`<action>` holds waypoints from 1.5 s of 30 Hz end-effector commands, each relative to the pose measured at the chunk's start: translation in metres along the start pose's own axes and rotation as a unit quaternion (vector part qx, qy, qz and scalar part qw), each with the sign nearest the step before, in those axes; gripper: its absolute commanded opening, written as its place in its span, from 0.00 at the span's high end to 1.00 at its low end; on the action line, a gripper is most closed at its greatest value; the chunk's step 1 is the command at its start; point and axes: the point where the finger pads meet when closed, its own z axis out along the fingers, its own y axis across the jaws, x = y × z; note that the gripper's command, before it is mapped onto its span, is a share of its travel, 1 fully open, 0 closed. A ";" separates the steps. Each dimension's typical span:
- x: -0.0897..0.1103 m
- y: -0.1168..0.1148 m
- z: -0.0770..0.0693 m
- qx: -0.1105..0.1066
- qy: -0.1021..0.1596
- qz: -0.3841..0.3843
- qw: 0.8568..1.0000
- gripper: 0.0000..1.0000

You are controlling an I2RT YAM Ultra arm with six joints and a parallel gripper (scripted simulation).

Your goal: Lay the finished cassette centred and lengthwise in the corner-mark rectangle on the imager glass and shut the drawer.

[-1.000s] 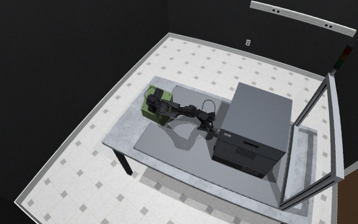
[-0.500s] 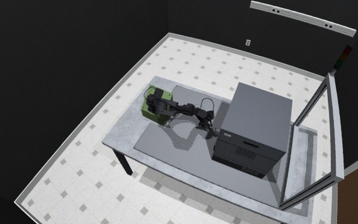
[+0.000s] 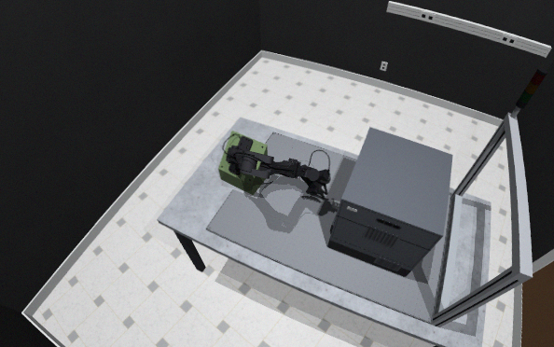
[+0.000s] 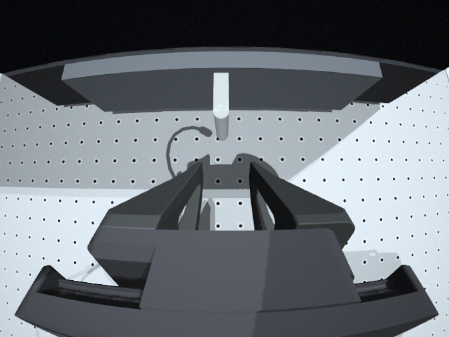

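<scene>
The gel imager IM [image 3: 401, 177] is a large grey box on the right half of the table. In the wrist view its grey drawer front [image 4: 145, 90] fills the top of the frame, standing slightly proud of the dark body. A pale handle [image 4: 221, 105] sticks out from the middle of the drawer front. My gripper [image 3: 319, 188] [image 4: 226, 169] is low over the perforated mat [image 4: 380, 174], a short way back from the handle and in line with it. Its fingers stand partly apart with nothing between them. The cassette FINISHED shows in neither view.
The arm's green base block [image 3: 233, 170] stands at the table's left end. The grey mat [image 3: 261, 224] covers the table's middle. A metal frame [image 3: 515, 187] stands on the table's right end. The imager's dark front [image 3: 382, 238] faces the arm.
</scene>
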 end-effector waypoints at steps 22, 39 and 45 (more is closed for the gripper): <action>-0.022 0.003 -0.008 -0.003 -0.023 0.004 1.000 0.65; -0.022 0.003 -0.008 -0.003 -0.023 0.004 1.000 0.65; -0.010 -0.002 -0.027 0.004 0.058 0.009 0.998 0.65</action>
